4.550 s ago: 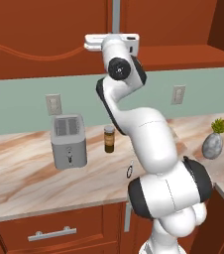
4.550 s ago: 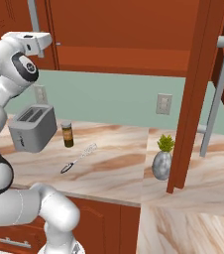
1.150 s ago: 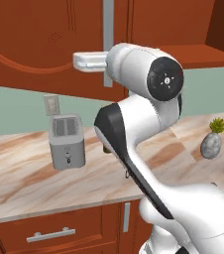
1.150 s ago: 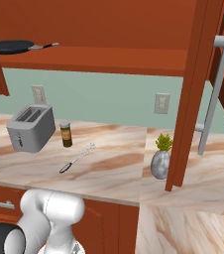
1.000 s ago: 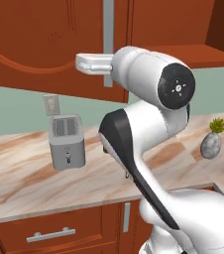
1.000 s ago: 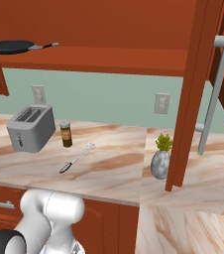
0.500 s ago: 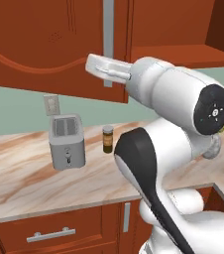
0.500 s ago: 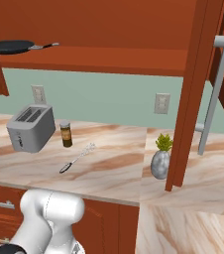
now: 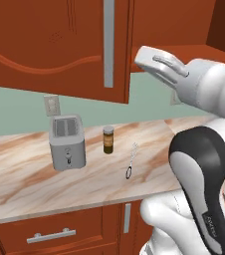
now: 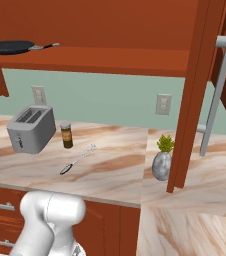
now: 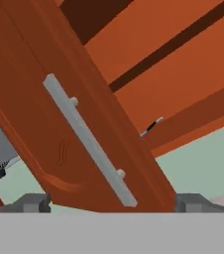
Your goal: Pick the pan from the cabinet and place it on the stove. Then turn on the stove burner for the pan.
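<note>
On the cabinet shelf's left end sits the pan, rigid and probably weighty; its thin handle suits gripping. Gripper spread wide, holding nothing.

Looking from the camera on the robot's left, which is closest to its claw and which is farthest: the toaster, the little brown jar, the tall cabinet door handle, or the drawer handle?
From the gripper, raised beside the wall cabinet door:
1. cabinet door handle, just to its left, up high.
2. brown jar, below on the counter.
3. toaster, further left on the counter.
4. drawer handle, low on the base cabinet front.
</note>
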You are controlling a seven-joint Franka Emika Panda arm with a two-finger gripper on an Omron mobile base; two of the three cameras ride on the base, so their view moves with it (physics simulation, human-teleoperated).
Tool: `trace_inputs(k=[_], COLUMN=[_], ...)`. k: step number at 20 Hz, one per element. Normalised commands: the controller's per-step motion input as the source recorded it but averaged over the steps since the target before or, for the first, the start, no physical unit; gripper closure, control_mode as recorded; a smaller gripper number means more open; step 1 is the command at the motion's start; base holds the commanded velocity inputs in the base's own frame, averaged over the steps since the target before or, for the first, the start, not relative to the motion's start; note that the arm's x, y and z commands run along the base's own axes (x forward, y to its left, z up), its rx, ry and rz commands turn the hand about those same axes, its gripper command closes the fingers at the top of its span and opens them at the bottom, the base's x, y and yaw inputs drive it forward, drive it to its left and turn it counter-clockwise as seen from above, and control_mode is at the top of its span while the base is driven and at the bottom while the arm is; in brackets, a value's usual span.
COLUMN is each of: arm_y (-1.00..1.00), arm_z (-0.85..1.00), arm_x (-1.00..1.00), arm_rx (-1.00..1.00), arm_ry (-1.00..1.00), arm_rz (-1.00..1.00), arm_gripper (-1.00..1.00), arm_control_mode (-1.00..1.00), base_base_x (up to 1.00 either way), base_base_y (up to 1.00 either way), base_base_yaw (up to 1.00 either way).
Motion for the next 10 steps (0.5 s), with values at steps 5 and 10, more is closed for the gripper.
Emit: trace_inputs(k=[5, 10], arm_y=[-0.84, -0.72], arm_z=[0.00, -0.06], arm_x=[0.00, 0.08], arm_rx=[0.19, 0.18], arm_ry=[0.14, 0.21], arm_rz=[0.13, 0.15], arm_gripper=[-1.00, -1.00], arm_control_mode=[-1.00, -1.00], base_base_x=[0.00, 0.00], base_base_y=[0.00, 0.00], base_base_yaw=[0.00, 0.00])
